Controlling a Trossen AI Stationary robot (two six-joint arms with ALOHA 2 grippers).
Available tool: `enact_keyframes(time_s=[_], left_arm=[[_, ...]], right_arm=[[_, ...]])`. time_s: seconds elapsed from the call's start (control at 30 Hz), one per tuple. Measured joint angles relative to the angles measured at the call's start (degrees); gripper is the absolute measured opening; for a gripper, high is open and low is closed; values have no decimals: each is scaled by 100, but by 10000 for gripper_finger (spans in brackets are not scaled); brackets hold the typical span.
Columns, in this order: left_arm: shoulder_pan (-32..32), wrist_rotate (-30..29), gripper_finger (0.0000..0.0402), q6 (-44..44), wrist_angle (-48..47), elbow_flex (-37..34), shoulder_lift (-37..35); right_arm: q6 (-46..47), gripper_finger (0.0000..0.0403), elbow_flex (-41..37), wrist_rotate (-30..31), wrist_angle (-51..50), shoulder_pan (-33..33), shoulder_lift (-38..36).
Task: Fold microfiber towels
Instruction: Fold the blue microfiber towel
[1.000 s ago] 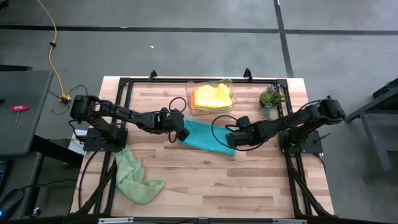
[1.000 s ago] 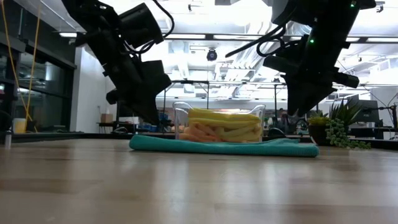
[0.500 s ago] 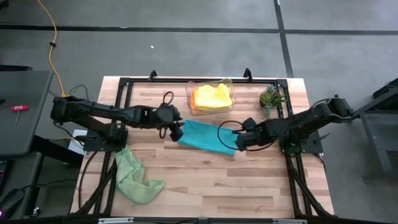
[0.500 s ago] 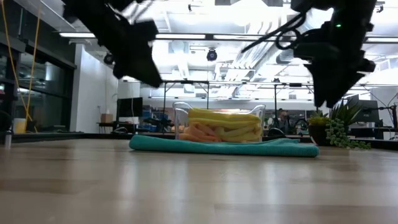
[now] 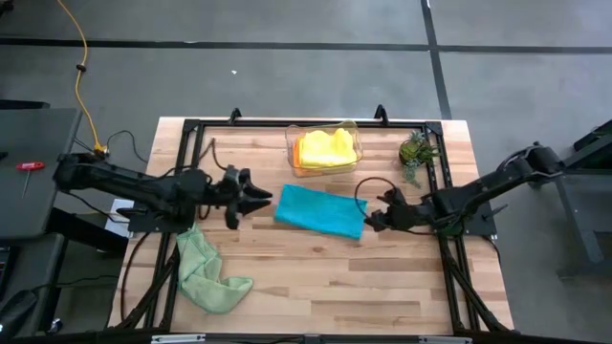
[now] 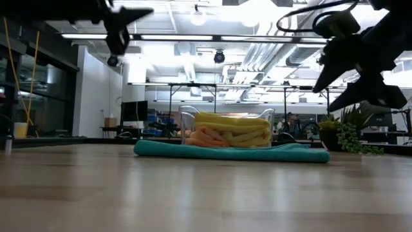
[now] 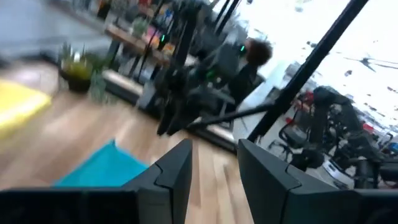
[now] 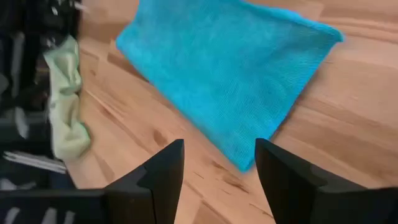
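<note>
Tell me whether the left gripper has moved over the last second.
Yes. In the high view the left gripper has drawn back off the teal-blue towel toward the table's left edge, away from the clear bin, with its fingers apart and empty.

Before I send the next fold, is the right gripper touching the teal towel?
Apart. In the high view the right gripper sits just off the teal towel's edge; its wrist view shows the towel lying flat on the wood below its open fingers.
</note>
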Motion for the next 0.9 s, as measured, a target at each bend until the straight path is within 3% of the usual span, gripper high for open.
enact_keyframes(time_s=[0.27, 0.5, 0.6, 0.9], left_arm=[[-1, -415, 118, 564, -4, 9, -770], [-1, -431, 118, 608, -36, 9, -843], [-1, -427, 118, 608, -101, 9, -829], [9, -423, 118, 608, -236, 12, -829]], right_arm=[[203, 189, -29, -662, -111, -595, 257], [-34, 189, 650, -768, -502, -936, 1511], [125, 189, 1039, -746, -1048, -1020, 2081], [502, 188, 1840, -900, -1284, -1034, 3252]])
